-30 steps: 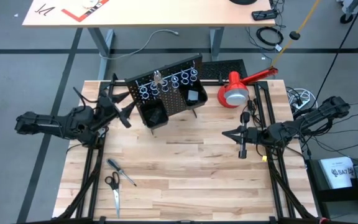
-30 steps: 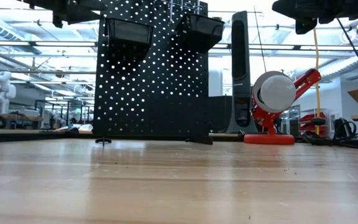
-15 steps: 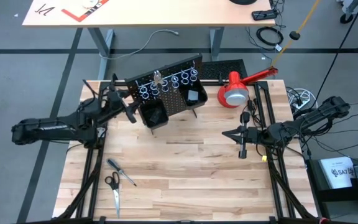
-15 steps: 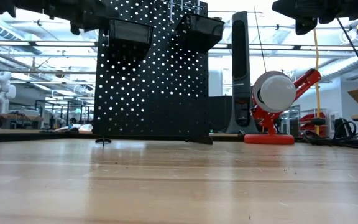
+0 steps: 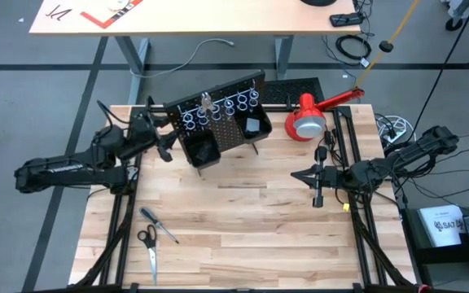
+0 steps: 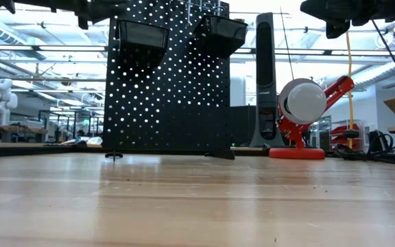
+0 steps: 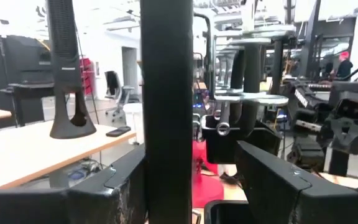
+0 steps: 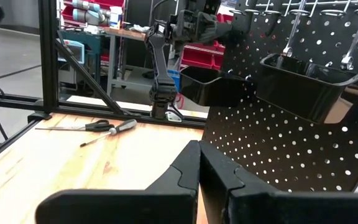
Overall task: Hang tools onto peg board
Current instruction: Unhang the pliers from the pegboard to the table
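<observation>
The black peg board (image 5: pixel 226 122) stands upright at the table's far middle, with silver rings along its top and two black bins (image 5: pixel 202 150). A silver tool (image 5: pixel 206 102) hangs from one ring. Black-handled scissors (image 5: pixel 148 247) and a thin screwdriver (image 5: pixel 159 225) lie flat near the table's near left. My left gripper (image 5: pixel 166 140) is open at the board's left edge, which stands between its fingers in the left wrist view (image 7: pixel 190 152). My right gripper (image 5: pixel 317 185) is shut and empty, raised over the table's right side. My left gripper has its open fingers (image 7: pixel 114 186) on either side of the peg board's left edge (image 7: pixel 166 93), coming level from the table's left. Whether a finger touches the edge, I cannot tell. The board stands on its feet on the table.
A red-and-white lamp (image 5: pixel 308 120) stands right of the peg board, with a flat black slotted panel (image 5: pixel 293 88) behind it. Black frame rails (image 5: pixel 124 203) run along the table's left and right sides. Bare wood (image 5: pixel 243 220) lies in front of the board.
My left gripper has reached toward the peg board's left edge, a little toward the table's far edge, and now stands around that edge. The peg board and my right arm have kept still.
</observation>
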You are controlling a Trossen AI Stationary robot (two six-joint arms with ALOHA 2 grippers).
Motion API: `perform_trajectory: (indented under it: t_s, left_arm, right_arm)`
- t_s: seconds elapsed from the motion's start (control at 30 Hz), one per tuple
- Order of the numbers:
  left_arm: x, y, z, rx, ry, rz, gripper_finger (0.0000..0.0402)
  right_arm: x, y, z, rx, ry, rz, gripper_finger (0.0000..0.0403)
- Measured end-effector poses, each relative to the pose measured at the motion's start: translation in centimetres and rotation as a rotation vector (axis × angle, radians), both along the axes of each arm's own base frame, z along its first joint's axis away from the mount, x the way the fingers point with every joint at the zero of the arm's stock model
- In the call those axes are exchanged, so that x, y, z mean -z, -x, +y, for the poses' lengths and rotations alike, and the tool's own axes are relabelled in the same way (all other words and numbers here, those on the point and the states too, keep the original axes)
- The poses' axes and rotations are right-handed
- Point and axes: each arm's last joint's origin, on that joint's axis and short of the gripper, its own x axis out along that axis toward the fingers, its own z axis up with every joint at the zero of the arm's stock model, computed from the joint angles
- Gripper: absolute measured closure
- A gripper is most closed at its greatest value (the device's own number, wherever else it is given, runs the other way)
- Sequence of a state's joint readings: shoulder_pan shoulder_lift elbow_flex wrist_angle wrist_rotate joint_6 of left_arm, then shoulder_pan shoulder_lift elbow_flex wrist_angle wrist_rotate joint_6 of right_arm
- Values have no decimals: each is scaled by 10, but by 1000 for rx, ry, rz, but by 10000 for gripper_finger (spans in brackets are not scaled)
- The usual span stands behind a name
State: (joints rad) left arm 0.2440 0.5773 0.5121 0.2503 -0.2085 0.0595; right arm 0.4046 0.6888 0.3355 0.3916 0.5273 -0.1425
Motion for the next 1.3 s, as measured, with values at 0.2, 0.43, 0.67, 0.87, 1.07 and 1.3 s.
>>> perform_trajectory:
  t_s: [0.2, 0.43, 0.67, 0.87, 1.07, 1.3]
  left_arm:
    - [-6, 12, -4, 6, 4, 6, 176]
    - [-19, 39, -11, 13, -32, -127, 176]
    - [-27, 63, -22, 194, -116, -224, 180]
    - [-24, 61, -25, 299, -138, -183, 271]
    - [-12, 48, -22, 306, -67, -46, 390]
    - [-6, 38, -19, 299, -6, 4, 389]
  right_arm:
    - [0, 0, 0, 0, 0, 0, 403]
    - [0, 0, 0, 0, 0, 0, 403]
    - [-8, -2, -1, 62, -17, -51, 403]
    - [-49, -29, 5, 134, 104, -27, 392]
    - [-89, -78, 7, 216, 229, 6, 356]
    - [-142, -124, -5, 324, 268, -57, 306]
